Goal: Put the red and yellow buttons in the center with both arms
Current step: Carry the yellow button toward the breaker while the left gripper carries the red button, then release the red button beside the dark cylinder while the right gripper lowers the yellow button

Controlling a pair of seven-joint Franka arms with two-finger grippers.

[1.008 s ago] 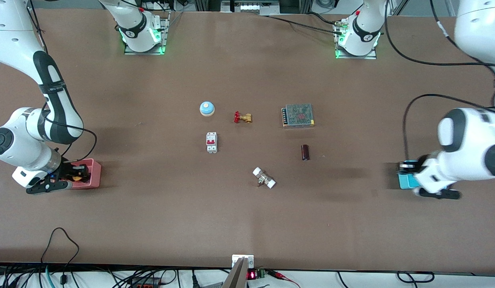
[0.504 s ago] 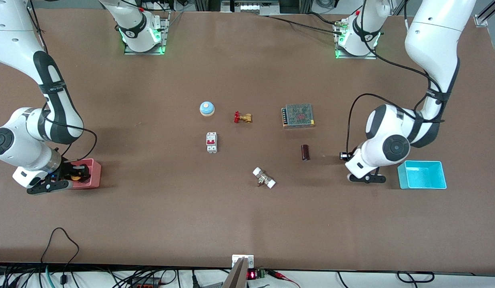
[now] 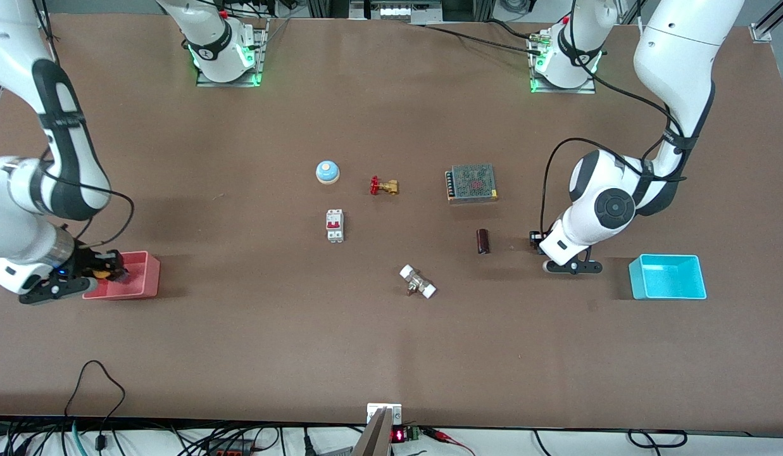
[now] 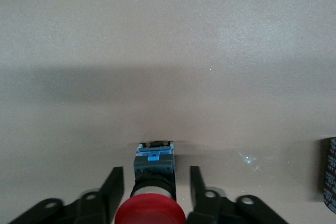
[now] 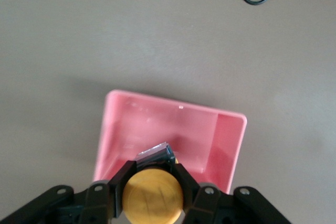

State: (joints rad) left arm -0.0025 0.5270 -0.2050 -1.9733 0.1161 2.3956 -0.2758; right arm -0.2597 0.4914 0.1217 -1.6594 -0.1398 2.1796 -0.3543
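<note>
Yellow button (image 5: 155,195) in right gripper (image 5: 153,191) over pink tray (image 5: 220,135), left gripper (image 4: 152,195) open around red button (image 4: 150,211)

two white franka arms at a brown table

glossy white shells on the left arm (image 3: 609,206) and right arm (image 3: 24,209), with black joint bands, looping black cables, black finger assemblies and green-lit bases.

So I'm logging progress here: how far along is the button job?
Both picks look done. The left claw has released the red mushroom-cap button on bare brown tabletop beside the dark cylinder, its cyan tray emptied. The right claw holds the orange-yellow mushroom-cap button above the pink tray. Left: carrying the yellow one to the center and releasing.
</note>
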